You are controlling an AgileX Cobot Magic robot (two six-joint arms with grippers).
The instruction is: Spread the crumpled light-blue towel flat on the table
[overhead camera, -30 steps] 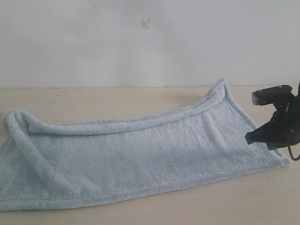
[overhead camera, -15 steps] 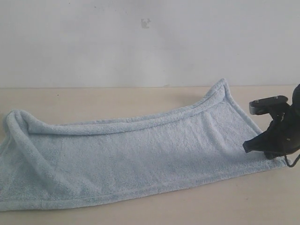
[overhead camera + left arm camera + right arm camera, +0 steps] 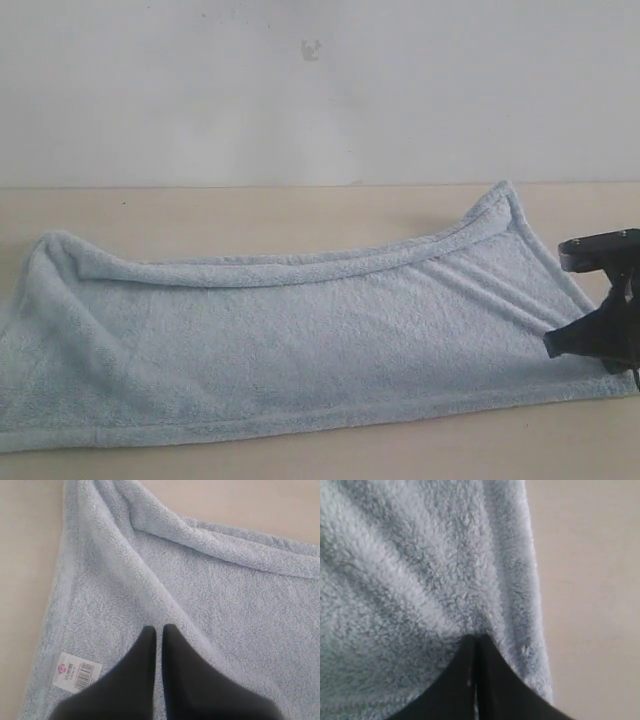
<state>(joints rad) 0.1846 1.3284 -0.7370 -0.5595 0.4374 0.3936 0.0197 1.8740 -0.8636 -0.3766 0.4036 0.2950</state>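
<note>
Exterior view: we see the pale light-blue fluffy terry towel (image 3: 300,350) stretched lengthwise across the plain cream-beige matte tabletop (image 3: 250,210). Its far hem is rolled into a soft ridge and its far right corner is peaked up, so we judge the spreading well along but unfinished. The black right gripper (image 3: 552,345), the only claw this view shows, sits low at the towel's right end with its jaws together on the cloth, apparently to draw that end taut. Left wrist view: the black left gripper (image 3: 157,630) has its tapered fingers pressed together where a raised crease of thick looped pile runs beneath them. We read this as an empty hover above the towel, near the small white barcoded tag (image 3: 77,671) by the hemmed edge. Right wrist view: the right gripper's tips are shut and pressed down on the towel just inside its hem, with furrows fanning out from them and bare tabletop alongside.
</note>
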